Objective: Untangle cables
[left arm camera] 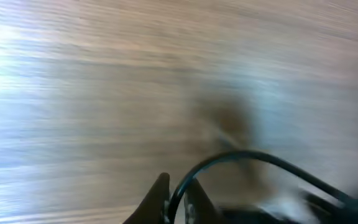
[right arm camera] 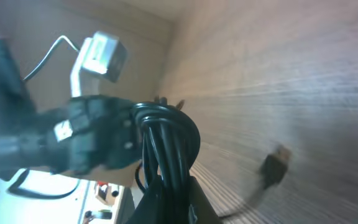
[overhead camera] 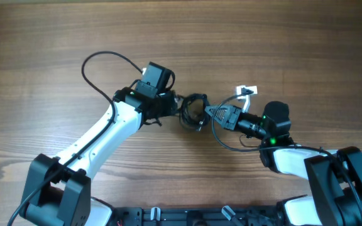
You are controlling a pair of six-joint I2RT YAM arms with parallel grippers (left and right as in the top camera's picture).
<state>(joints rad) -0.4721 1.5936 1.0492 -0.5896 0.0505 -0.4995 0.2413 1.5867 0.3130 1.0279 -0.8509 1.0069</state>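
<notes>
Cables (overhead camera: 195,112): a small black knotted bundle, centre of the overhead frame, held between the two arms' tips. The right arm's own camera cable makes a loose loop beside the bundle and sags toward the lower right, past the right arm's wrist.

In the right wrist view the bundle sits at centre, several strands side by side and running down between the fingers at the bottom edge. A small dark plug (right arm camera: 275,165) lies on the wood to the right, apart from the bundle. It is blurred.

Right gripper (right arm camera: 169,199): clamped on the bundle, jaws narrow.

Left gripper (left arm camera: 178,199): jaws nearly together at the bottom edge of its own view, with a single black cord pinched between the tips. The cord arcs up and off to the right. That view is heavily blurred.

Small white piece (overhead camera: 247,91) with a thin lead, just above the right gripper in the overhead frame. It is the right arm's wrist camera.

Wooden table (overhead camera: 263,37) under everything.
</notes>
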